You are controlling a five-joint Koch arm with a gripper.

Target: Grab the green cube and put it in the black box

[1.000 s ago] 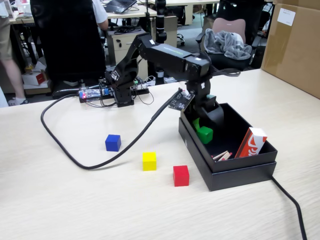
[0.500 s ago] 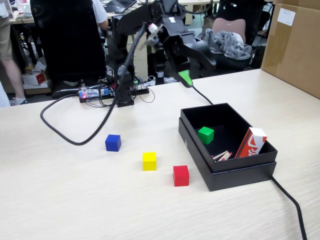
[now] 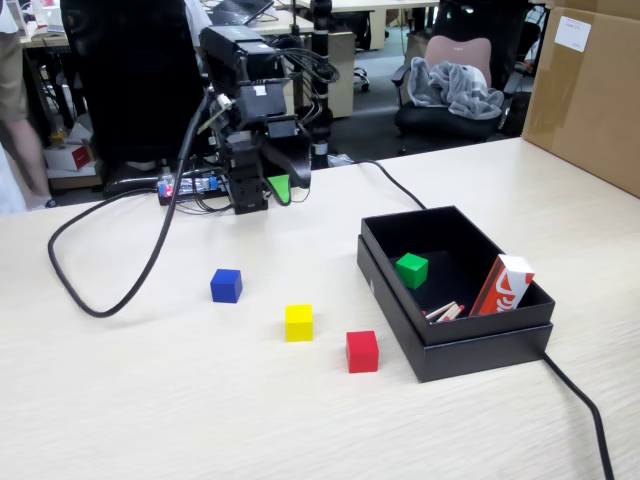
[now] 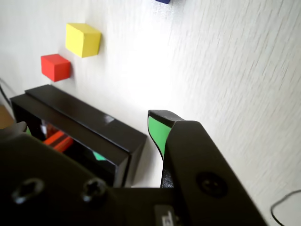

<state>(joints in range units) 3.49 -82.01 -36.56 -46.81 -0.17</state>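
From my remote seat, the fixed view showed the end effector [image 3: 281, 190] folded back near the arm's base at the left, well apart from everything. It held nothing, and I could not tell whether it was spread or pressed together, since only one green tip showed. Moving right came the blue cube [image 3: 226, 285], yellow cube [image 3: 298, 322] and red cube [image 3: 362, 351]. The green cube [image 3: 411, 270] already sat inside the black box [image 3: 478, 346], far right of the end effector, so I judged the placing done.
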